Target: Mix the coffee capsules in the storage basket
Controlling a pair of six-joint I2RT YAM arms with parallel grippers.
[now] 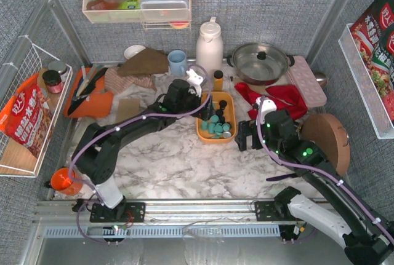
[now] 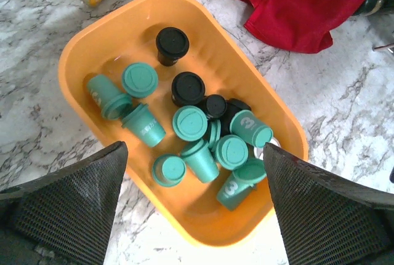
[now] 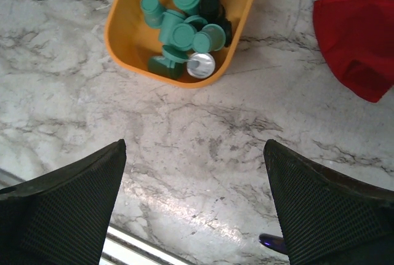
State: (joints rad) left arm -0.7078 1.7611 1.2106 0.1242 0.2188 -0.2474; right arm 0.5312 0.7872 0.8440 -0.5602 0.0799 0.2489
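Two teal pods among the coffee capsules (image 2: pixel 191 123) bear a white "3" on their sides, the only marking that reads clearly. The red snack bag (image 1: pixel 28 120) in the left wire rack and the red packets (image 1: pixel 377 37) on the right shelf carry Chinese lettering too small to make out. All the capsules lie jumbled in the storage basket (image 2: pixel 80 62), teal ones crowded at its near end, black ones toward the middle and far end, and one showing a silver foil face (image 3: pixel 201 65). The basket sits on the marble table (image 1: pixel 184 166), near a red cloth (image 2: pixel 308 7). The left arm reaches out long from its base, and the left gripper (image 2: pixel 194 151) hangs directly over the basket with its fingers spread wide, gripping nothing. The right arm is bent in beside the basket – the right gripper (image 3: pixel 194 148) points down at bare marble, jaws fully apart and empty.
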